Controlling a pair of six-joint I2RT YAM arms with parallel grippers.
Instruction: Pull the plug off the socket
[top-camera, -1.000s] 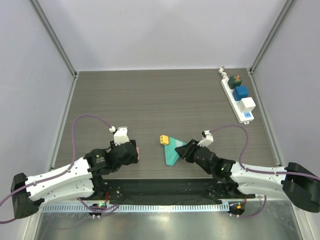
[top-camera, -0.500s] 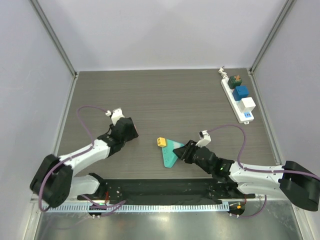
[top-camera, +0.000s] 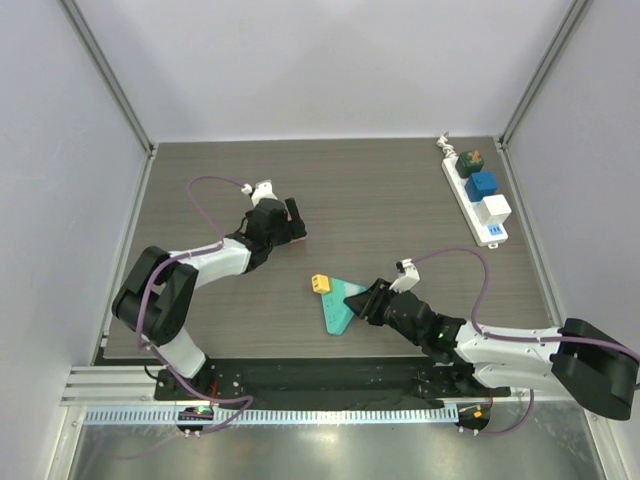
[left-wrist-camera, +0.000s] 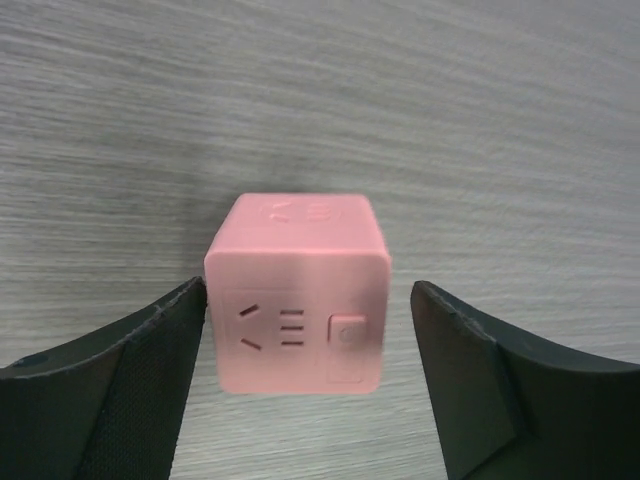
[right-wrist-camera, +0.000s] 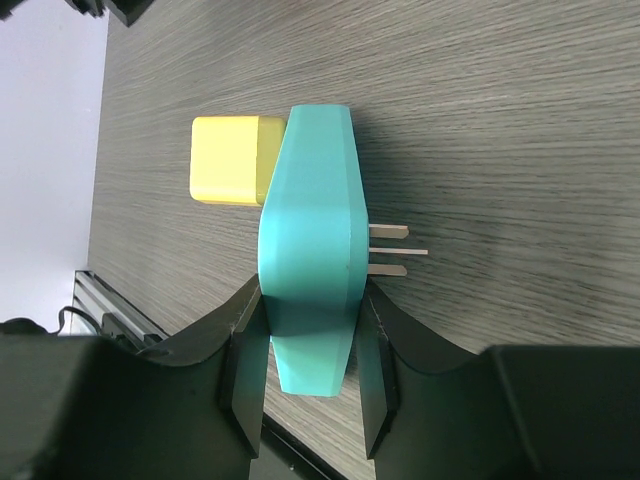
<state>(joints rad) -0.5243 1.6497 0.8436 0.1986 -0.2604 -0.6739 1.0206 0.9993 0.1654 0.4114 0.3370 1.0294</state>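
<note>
Your left gripper (top-camera: 292, 222) stood with its jaws spread around the pink cube adapter (left-wrist-camera: 298, 300) on the table (top-camera: 400, 190), one finger just touching its side and the other apart, so it gripped nothing, which looked to me like a put-down. Your right gripper (right-wrist-camera: 310, 345) was clamped on the teal triangular block (right-wrist-camera: 308, 250), prongs (right-wrist-camera: 388, 250) pointing sideways and a yellow cube (right-wrist-camera: 232, 160) seated on it. The socket (top-camera: 470, 205), carrying three plugs (top-camera: 481, 185), lay at the far right edge, well apart from both arms.

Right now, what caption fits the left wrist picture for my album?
A pink cube on the table, between the jaws of the open left pincer.
</note>
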